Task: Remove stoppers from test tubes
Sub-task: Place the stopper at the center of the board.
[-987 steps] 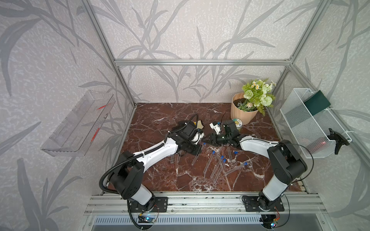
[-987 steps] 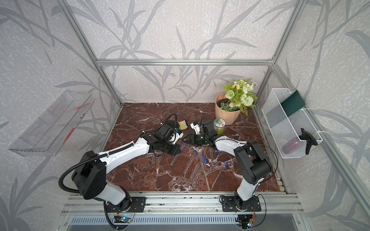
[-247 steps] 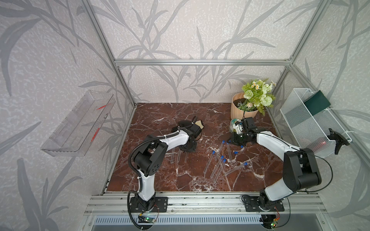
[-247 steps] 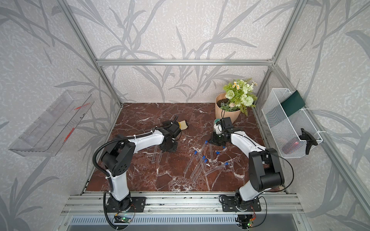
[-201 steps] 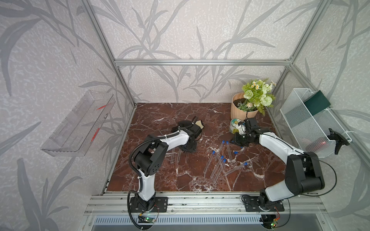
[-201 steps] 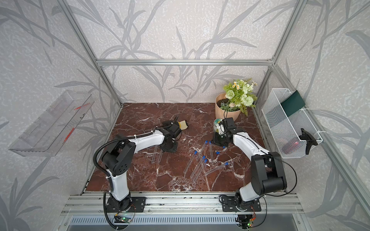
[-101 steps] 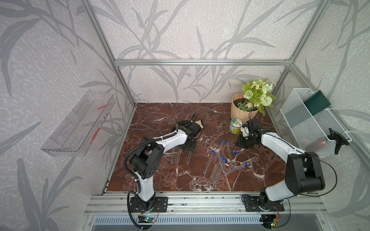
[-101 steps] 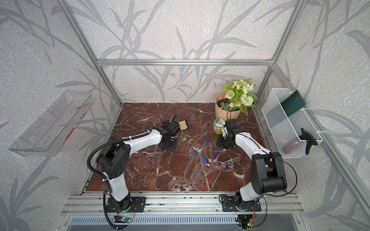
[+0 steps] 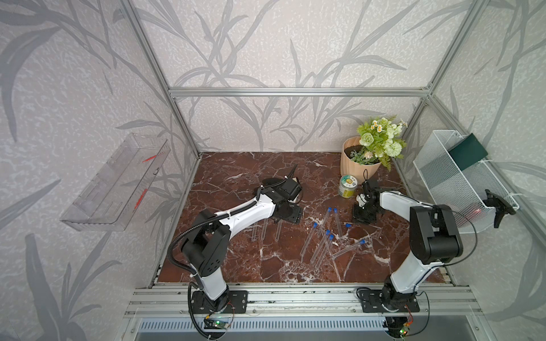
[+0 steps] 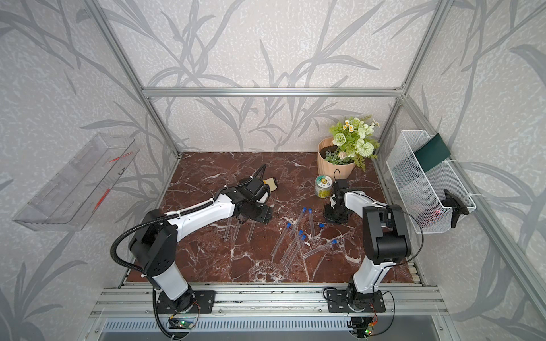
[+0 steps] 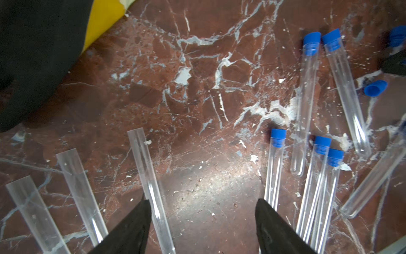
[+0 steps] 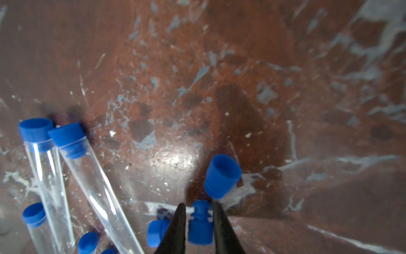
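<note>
Three clear test tubes without stoppers (image 9: 265,230) lie side by side on the marble floor. My left gripper (image 11: 202,204) hovers over their open ends, open and empty, one finger beside the nearest uncapped tube (image 11: 149,176). Several test tubes with blue stoppers (image 9: 322,239) lie loosely in the middle. My right gripper (image 12: 198,204) is low over the floor near the jar. Its jaws stand slightly apart around a blue stopper (image 12: 200,228), with a sliver of floor showing beside it. Two loose stoppers (image 12: 222,176) (image 12: 157,233) lie close by.
A flower pot (image 9: 356,165) and a small jar (image 9: 348,186) stand at the back right. A black and yellow glove (image 10: 270,183) lies behind my left gripper (image 10: 257,217). A wire basket (image 9: 461,183) hangs on the right wall, a clear shelf (image 9: 115,183) on the left.
My left gripper has opened and the third uncapped tube now lies on the floor. My right gripper has come down from beside the jar to the loose stoppers, its jaws parting slightly.
</note>
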Controlling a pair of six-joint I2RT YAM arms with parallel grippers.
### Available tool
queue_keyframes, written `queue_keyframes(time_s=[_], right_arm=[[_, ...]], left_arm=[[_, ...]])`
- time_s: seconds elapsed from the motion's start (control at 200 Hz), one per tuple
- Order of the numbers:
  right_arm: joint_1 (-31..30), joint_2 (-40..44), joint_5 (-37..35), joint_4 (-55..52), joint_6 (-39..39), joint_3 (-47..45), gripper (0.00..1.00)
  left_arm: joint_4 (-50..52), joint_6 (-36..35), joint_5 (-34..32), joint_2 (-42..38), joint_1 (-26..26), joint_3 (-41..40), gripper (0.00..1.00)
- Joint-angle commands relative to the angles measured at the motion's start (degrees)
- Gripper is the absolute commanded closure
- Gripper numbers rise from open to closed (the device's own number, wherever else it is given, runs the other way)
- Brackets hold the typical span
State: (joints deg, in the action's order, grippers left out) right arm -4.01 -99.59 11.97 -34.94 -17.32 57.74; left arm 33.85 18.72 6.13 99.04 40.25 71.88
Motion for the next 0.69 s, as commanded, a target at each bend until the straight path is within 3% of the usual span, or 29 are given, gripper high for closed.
queue_keyframes(time_s=[0.0,0.43,0.69], right_arm=[[0.06,-2.06,-1.68,-0.56,0.31,0.71,0.73],[-0.03,1.5,-1.71,-1.79,1.05,0.17,0.7],[-0.55,10.05,-0.03,-4.77,1.15,-0.14,0.64]], left_arm=[[-1.06,-0.96,3.24,-1.34,0.6,-0.44,0.25],[2.97,-0.79,3.45,3.02,3.73,3.1,0.26],[6.9,-1.57,2.4,6.57,5.95,5.05,0.31]])
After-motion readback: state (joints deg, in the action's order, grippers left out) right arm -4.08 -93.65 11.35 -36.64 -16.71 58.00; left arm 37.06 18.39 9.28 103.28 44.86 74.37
